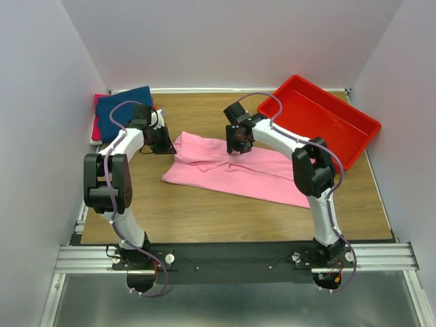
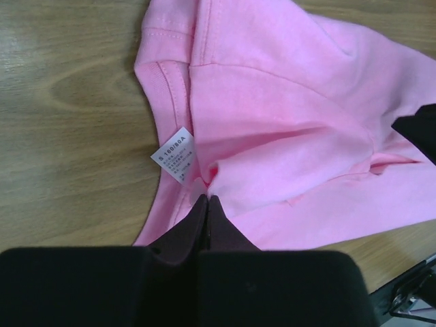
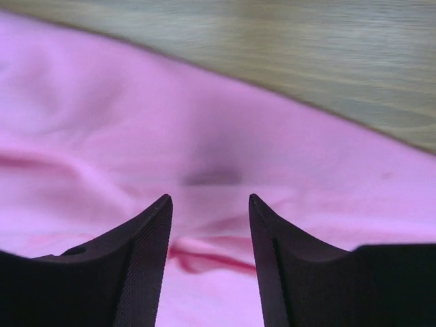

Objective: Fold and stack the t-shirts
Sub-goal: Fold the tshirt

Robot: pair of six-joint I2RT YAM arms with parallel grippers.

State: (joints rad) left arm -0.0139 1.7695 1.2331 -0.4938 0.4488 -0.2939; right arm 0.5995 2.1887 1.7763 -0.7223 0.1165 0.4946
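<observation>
Left wrist | left pincer (image 2: 207, 199) pinching pink t-shirt (image 2: 286, 116) | shirt edges cropped

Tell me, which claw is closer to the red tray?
Right. The right claw hangs over the pink shirt near the red tray; the left claw grips its collar, farther off.

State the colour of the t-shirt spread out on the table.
Light pink t-shirt; clearest in the top view.

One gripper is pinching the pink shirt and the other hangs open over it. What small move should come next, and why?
Probably the right gripper should dip and close on the pink shirt. Its jaws stand open just above a raised crease, holding nothing, while the left gripper is shut on the cloth beside the collar label.
</observation>
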